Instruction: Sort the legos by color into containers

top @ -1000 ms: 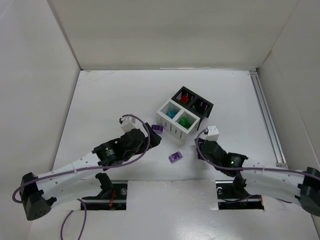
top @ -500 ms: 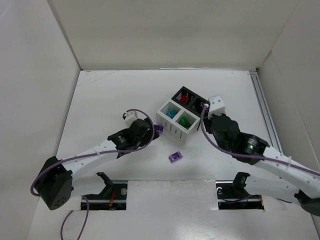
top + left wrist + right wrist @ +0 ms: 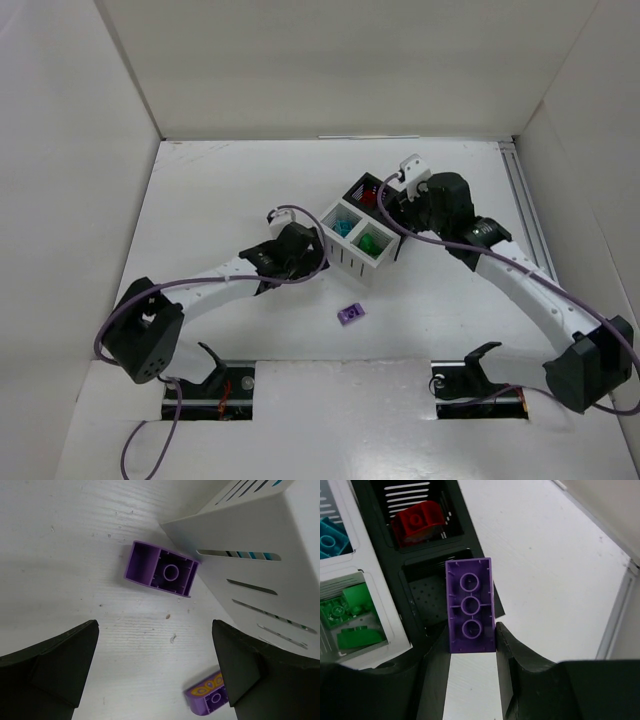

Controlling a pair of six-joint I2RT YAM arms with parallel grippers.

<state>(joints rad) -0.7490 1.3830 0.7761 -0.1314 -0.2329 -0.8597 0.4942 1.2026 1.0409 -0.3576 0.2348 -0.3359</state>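
Note:
The containers are a 2x2 block: a white bin with teal legos, a white one with green legos, and a black bin with a red lego. My right gripper is shut on a long purple lego, held over the other black bin. In the top view it hangs at that bin's edge. My left gripper is open just above the table, short of an upturned purple lego beside the white bin's slatted wall. Another purple lego lies nearer.
The bins stand mid-table, turned diagonally. White walls enclose the table on three sides, and a rail runs along the right edge. The left arm's purple cable loops up beside the white bin.
My right arm swung from the near edge up to the black bins, carrying the purple lego. My left arm reached forward and right toward the white bin.

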